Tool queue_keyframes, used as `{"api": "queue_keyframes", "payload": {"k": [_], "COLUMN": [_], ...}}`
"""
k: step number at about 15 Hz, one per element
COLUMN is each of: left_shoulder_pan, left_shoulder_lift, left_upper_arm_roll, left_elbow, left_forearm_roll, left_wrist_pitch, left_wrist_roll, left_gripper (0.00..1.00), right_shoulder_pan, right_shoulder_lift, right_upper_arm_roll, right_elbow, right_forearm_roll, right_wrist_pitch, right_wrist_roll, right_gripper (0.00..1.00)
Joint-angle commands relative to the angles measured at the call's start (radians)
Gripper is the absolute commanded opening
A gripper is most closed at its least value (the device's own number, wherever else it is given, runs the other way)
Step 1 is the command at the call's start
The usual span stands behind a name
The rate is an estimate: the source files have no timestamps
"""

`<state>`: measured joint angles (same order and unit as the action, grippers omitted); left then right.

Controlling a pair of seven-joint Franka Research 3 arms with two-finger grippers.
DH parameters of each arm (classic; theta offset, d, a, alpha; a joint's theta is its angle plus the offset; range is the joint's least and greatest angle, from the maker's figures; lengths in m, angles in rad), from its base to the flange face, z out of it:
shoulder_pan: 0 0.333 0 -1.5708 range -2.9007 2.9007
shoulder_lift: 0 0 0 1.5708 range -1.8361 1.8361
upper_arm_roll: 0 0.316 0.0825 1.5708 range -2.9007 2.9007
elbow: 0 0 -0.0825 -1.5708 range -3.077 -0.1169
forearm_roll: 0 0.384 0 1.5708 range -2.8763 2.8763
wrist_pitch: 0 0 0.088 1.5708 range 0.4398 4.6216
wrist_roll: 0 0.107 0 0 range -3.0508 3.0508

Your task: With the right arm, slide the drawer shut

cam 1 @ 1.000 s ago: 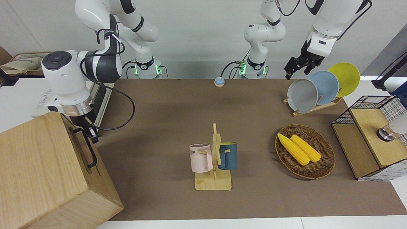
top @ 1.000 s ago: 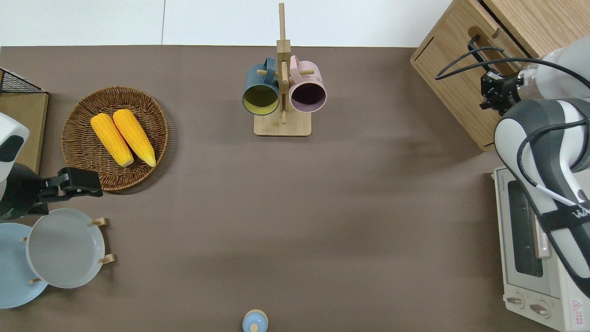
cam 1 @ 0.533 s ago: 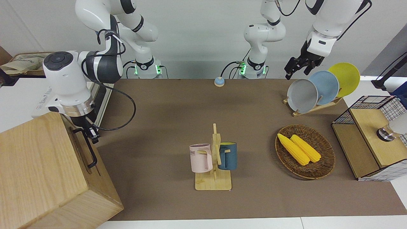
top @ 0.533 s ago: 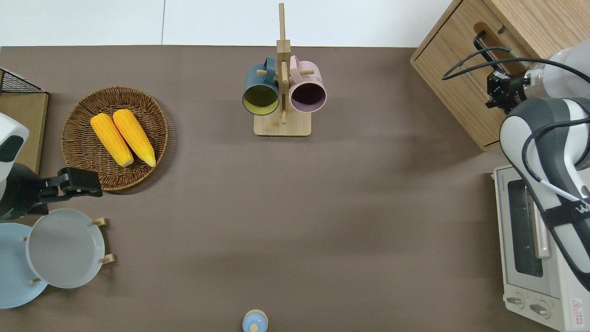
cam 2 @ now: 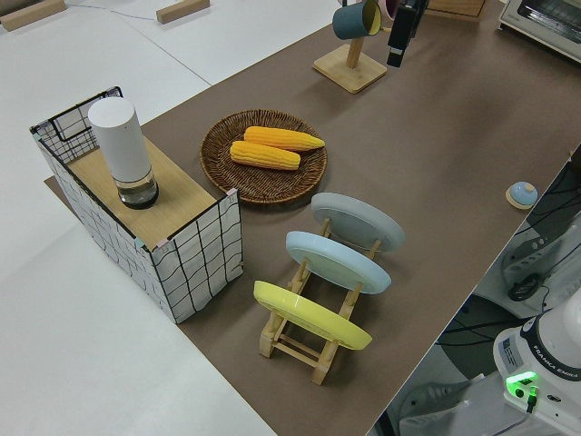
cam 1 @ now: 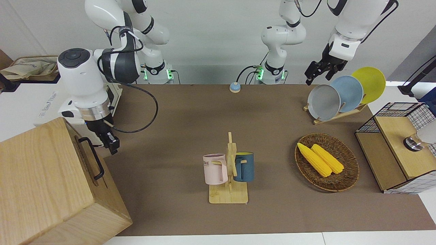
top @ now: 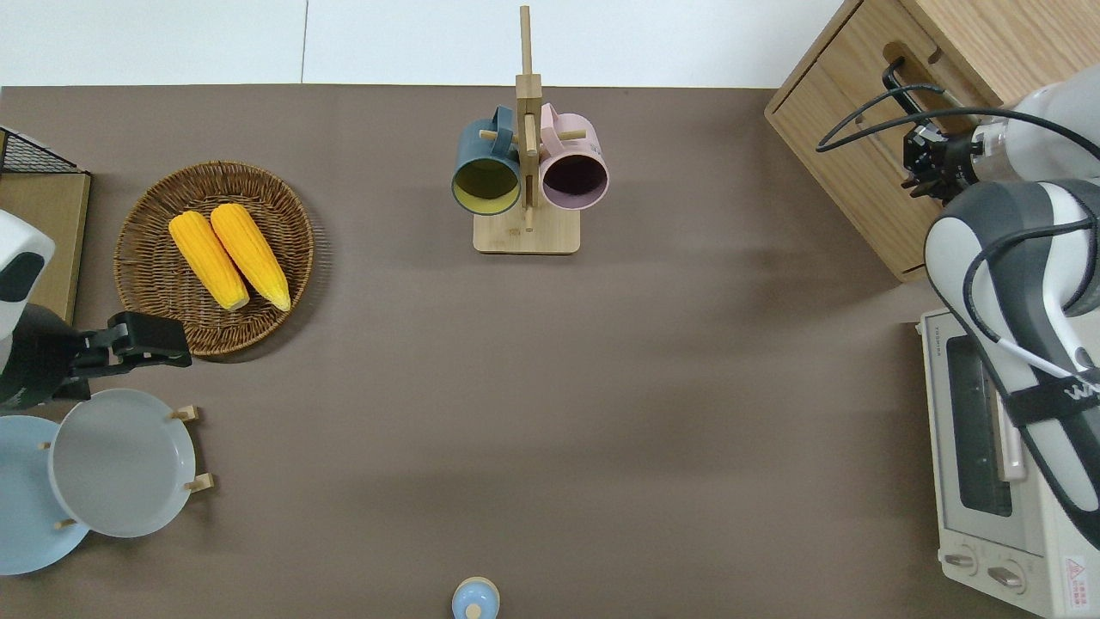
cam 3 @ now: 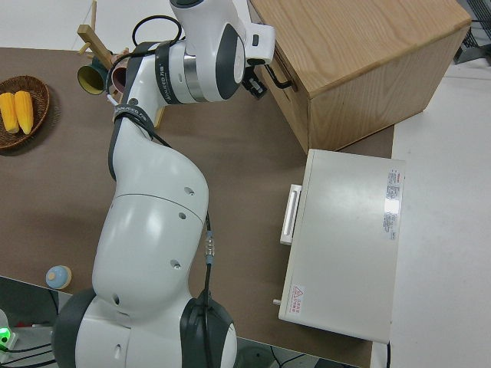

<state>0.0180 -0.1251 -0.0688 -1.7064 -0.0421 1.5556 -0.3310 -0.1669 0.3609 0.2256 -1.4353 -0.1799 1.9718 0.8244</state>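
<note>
The light-wood drawer [cam 1: 85,160] sits in the large pale wooden box [cam 1: 37,170] at the right arm's end of the table. Its front looks about flush with the box's front, and it also shows in the overhead view [top: 868,52]. The black bar handle [top: 894,73] is free. My right gripper [cam 1: 110,143] hangs in front of the drawer, close to the handle's end nearer to the robots and apart from it. It also shows in the overhead view [top: 919,163] and in the right side view [cam 3: 257,84]. It holds nothing. The left arm is parked, with its gripper [cam 1: 311,73] empty.
A white toaster oven [top: 988,456] stands beside the box, nearer to the robots. A mug rack [cam 1: 229,173] stands mid-table. A basket with corn [cam 1: 327,161], a plate rack [cam 1: 335,97] and a wire-mesh box [cam 1: 398,146] are at the left arm's end.
The drawer front slid in until about flush with the box. My right gripper then drew back from it toward the table's middle. The left arm has not moved.
</note>
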Motion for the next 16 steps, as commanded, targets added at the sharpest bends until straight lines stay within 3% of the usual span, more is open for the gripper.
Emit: {"api": "queue_keyframes", "payload": {"k": [1,5,7,9,12,16], "left_shoulder_pan": [-0.001,-0.001,-0.001,-0.001,-0.001,-0.001], "left_shoulder_lift": [-0.008,-0.008,-0.008,-0.008,-0.008,-0.008], "left_upper_arm_roll": [0.004,0.004,0.004,0.004,0.004,0.004], "left_elbow": [0.004,0.004,0.004,0.004,0.004,0.004], "left_forearm_roll": [-0.001,-0.001,-0.001,-0.001,-0.001,-0.001], "left_wrist_pitch": [-0.017,-0.015,-0.015,-0.017,-0.015,-0.015], "left_wrist_roll": [0.009,0.009,0.009,0.009,0.009,0.009], "left_gripper": [0.99,0.99,0.99,0.99,0.99,0.99], "right_shoulder_pan": [0.027,0.061,0.064,0.069,0.072,0.087], "right_shoulder_lift": [-0.074,-0.14,-0.161,-0.186,-0.229,-0.272], "right_upper_arm_roll": [0.009,0.017,0.029,0.028,0.028,-0.011], "right_elbow": [-0.051,-0.099,-0.099,-0.1,-0.105,-0.105], "right_forearm_roll": [-0.009,-0.004,0.016,0.08,0.088,0.152], "right_wrist_pitch": [-0.039,-0.059,-0.094,-0.102,-0.175,-0.26], "right_wrist_roll": [-0.103,-0.195,-0.324,-0.391,-0.487,-0.6], "right_gripper": [0.992,0.985,0.985,0.985,0.985,0.985]}}
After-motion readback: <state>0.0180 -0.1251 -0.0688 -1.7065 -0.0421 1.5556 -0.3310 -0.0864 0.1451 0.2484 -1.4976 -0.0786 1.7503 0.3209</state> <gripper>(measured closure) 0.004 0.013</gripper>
